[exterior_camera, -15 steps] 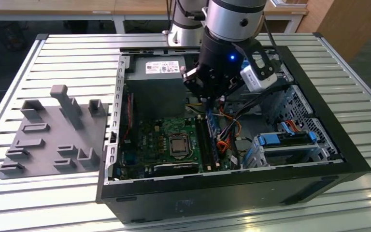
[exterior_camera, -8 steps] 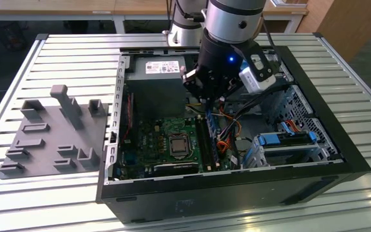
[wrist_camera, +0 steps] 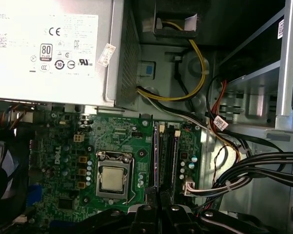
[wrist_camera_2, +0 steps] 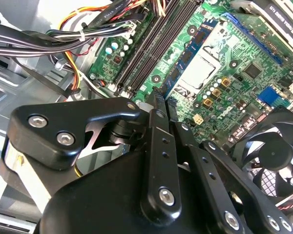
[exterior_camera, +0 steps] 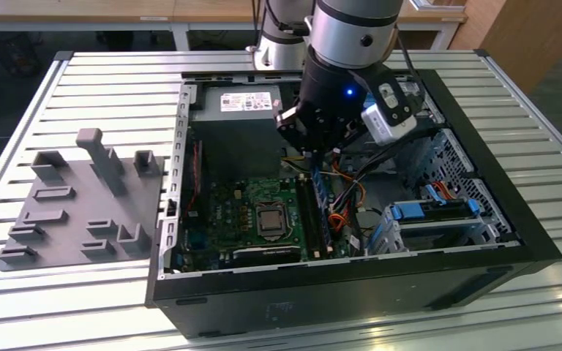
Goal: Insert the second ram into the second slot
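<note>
- Gripper (wrist_camera_2: 161, 105): the black metal fingers (wrist_camera_2: 155, 146) are drawn nearly together. In the second wrist view they look clamped on the near end of a thin board. You should take this as a grip, though the contact line itself is hidden.
- The second ram (wrist_camera_2: 185, 58): a long, thin, flat blue circuit-board stick with dark chips, starting at the fingertips and running straight away from them. In the exterior view it hangs just below the gripper (exterior_camera: 312, 150), centre of frame, as a blue strip (exterior_camera: 317, 186).
- Key relation: the stick's long axis lies parallel to the black plastic memory slots (wrist_camera_2: 151, 44). It stands on edge on the side of them nearer the square silver processor socket (wrist_camera_2: 200, 68). In the first wrist view the stick (wrist_camera: 156, 156) lines up edge-on directly ahead of the gripper (wrist_camera: 158, 207), just beside the slots (wrist_camera: 168, 156).
- You cannot tell from these views whether it is seated or only resting over its slot.
- Green motherboard (exterior_camera: 232, 212): lies beneath, lower centre of the exterior view.
- Silver box power supply (exterior_camera: 237, 102): sits beyond, upper centre.
- Grey moulded fixture tray (exterior_camera: 76, 212): well apart, on the exterior view's left.
</note>
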